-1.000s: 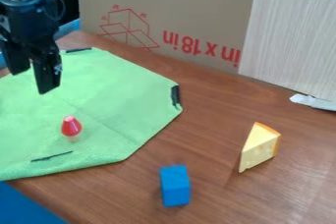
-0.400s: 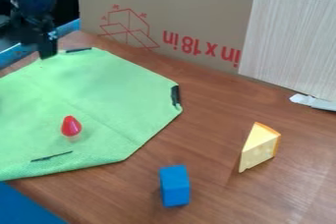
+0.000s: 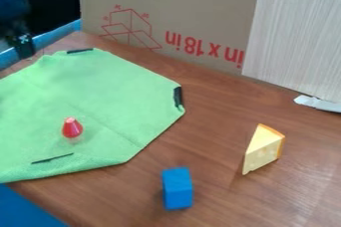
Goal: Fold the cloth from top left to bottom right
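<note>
The black gripper [image 3: 21, 47] hangs at the upper left edge of the view, above the far left side of the table and up and left of the cloth. The green cloth [image 3: 100, 91] lies spread on the left of the table, with corners turned in and dark strips along its edges. Its left part runs out of view. A small red-tipped cone [image 3: 73, 128] stands on the cloth's lower middle.
On the brown table [image 3: 213, 121] a blue block [image 3: 177, 188] stands at the lower middle and a yellow cheese wedge [image 3: 263, 149] to its right. A cardboard panel [image 3: 186, 17] walls off the back. A white object [image 3: 318, 103] lies at the right edge.
From over the cloth, the gripper has moved back and left to the view's upper left edge. Cloth, cone, block and wedge have stayed where they were.
</note>
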`<act>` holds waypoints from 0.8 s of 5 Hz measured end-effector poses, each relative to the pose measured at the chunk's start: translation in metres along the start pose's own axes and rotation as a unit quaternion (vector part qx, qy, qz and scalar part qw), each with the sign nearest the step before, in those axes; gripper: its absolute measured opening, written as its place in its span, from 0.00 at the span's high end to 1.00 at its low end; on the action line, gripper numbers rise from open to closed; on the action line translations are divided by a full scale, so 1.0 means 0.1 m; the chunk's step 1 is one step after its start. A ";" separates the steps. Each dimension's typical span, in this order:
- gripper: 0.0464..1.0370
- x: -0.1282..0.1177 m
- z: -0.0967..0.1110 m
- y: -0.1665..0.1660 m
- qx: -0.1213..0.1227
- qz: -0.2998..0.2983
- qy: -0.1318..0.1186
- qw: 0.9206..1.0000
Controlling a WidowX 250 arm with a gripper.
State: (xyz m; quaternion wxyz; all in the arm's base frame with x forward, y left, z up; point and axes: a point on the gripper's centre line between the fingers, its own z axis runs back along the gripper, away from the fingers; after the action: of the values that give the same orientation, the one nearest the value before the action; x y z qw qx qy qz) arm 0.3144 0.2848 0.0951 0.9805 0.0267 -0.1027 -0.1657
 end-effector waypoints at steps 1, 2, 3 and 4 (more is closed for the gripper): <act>0.04 0.09 -0.05 0.15 0.002 -0.006 -0.009 1.000; 0.04 0.21 -0.15 0.18 -0.012 -0.001 -0.005 1.000; 0.04 0.44 -0.20 0.07 -0.007 -0.010 -0.010 1.000; 0.04 0.57 -0.26 0.02 -0.001 -0.018 -0.031 0.999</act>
State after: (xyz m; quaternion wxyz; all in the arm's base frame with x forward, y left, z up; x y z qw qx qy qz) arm 0.3735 0.2687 0.0812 0.9738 0.0225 -0.1322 -0.1838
